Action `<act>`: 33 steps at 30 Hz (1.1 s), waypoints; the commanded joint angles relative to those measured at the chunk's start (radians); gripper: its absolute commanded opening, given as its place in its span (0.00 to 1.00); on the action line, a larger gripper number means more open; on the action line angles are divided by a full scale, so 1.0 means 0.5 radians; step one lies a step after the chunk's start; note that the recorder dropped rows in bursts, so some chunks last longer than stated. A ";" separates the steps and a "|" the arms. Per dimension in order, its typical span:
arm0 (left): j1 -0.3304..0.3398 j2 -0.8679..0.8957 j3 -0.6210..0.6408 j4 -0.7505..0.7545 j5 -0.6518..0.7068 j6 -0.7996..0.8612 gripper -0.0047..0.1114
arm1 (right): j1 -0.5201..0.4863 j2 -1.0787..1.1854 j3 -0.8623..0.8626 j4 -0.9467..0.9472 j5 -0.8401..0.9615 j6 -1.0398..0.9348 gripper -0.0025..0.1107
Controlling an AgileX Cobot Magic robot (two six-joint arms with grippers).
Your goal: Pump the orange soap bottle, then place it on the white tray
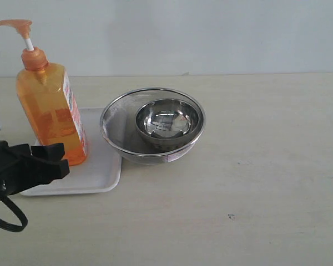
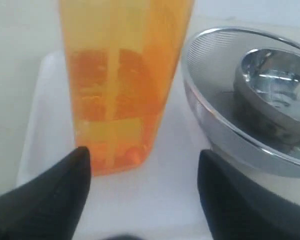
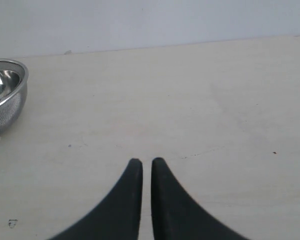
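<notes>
**Orange soap bottle**: upright on white tray, toward its left side; placement judged done. Pump head up; whether pumped cannot be told.

**Left gripper**: low at bottle base, fingers spread apart, no contact seen, nothing held. Posture suits release or approach.

**Mesh strainer**: steel bowl inside, just beside bottle, overhanging tray's right edge.

**Right gripper**: jaws closed, empty, idle over table, well apart.

Table: I am working over a pale cream top that is running back to a plain light wall.
White tray: it is lying flat on the table toward my left side.
Mesh strainer: it is sitting on the table, crowding the tray's right edge.
</notes>
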 commanded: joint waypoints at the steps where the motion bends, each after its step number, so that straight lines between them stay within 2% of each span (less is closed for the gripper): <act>1: -0.005 -0.007 0.004 -0.113 -0.094 -0.070 0.54 | -0.004 -0.011 -0.001 0.003 -0.012 -0.006 0.06; 4: -0.005 -0.007 -0.004 -0.098 -0.114 -0.103 0.55 | -0.004 -0.011 -0.001 0.003 -0.012 -0.006 0.06; 6: -0.005 -0.007 -0.008 -0.076 -0.137 -0.103 0.63 | -0.004 -0.011 -0.001 0.003 -0.012 -0.006 0.06; 10: -0.005 -0.007 -0.008 0.089 -0.137 -0.183 0.86 | -0.004 -0.011 -0.001 0.003 -0.012 -0.006 0.06; 13: -0.005 0.000 -0.012 0.241 -0.160 -0.257 0.94 | -0.004 -0.011 -0.001 0.003 -0.012 -0.006 0.06; 23: -0.005 0.160 -0.093 0.237 -0.425 -0.222 0.95 | -0.004 -0.011 -0.001 0.003 -0.012 -0.006 0.06; 33: -0.005 0.438 -0.257 0.065 -0.680 -0.011 0.95 | -0.004 -0.011 -0.001 0.003 -0.012 -0.006 0.06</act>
